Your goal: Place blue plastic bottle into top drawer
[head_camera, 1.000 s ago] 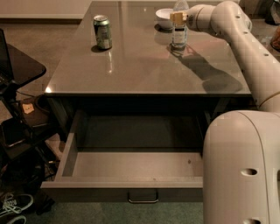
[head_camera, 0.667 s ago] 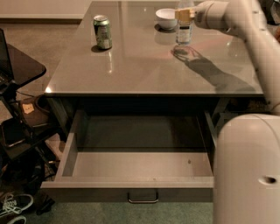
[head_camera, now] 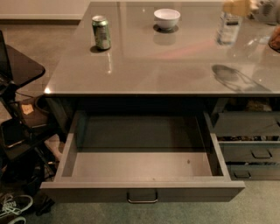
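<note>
Grey glossy tabletop (head_camera: pixel 166 65), pincer (head_camera: pixel 236 6) above blue plastic bottle (head_camera: pixel 228 28), gripping it; top drawer (head_camera: pixel 87 192) open.

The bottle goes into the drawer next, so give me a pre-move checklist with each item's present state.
1. Upright blue plastic bottle: ok.
2. The pincer at its cap, far right over the countertop: ok.
3. Bottle lifted off the countertop: ok.
4. Open top drawer: ok.
5. Room on the drawer floor: ok.
6. The green can and white bowl off the path to the drawer: ok.
</note>
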Tool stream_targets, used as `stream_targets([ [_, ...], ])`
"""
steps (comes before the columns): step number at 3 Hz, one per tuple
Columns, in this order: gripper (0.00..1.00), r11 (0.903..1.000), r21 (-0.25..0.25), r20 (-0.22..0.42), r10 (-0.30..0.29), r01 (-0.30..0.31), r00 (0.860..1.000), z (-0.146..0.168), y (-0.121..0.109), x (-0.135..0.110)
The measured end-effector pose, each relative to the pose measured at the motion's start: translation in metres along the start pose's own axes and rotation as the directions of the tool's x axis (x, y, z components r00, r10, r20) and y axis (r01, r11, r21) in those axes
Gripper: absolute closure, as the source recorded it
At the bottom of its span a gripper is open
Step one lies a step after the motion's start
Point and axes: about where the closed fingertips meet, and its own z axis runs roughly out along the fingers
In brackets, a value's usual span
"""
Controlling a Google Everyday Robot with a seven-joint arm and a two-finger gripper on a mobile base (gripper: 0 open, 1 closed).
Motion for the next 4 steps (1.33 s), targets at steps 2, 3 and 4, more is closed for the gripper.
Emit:
stream_targets([
  [2,1.00,0.9975,0.040,-0.071,-0.055,0.058,0.996,-0.096,-0.027,0.035],
  [3,1.00,0.9967,-0.068,-0.081,-0.050,0.044,0.995,-0.142,0.018,0.038],
  [4,1.00,0.9705,-0.232,-0.036,-0.076,0.066,0.996,-0.227,0.084,0.030],
])
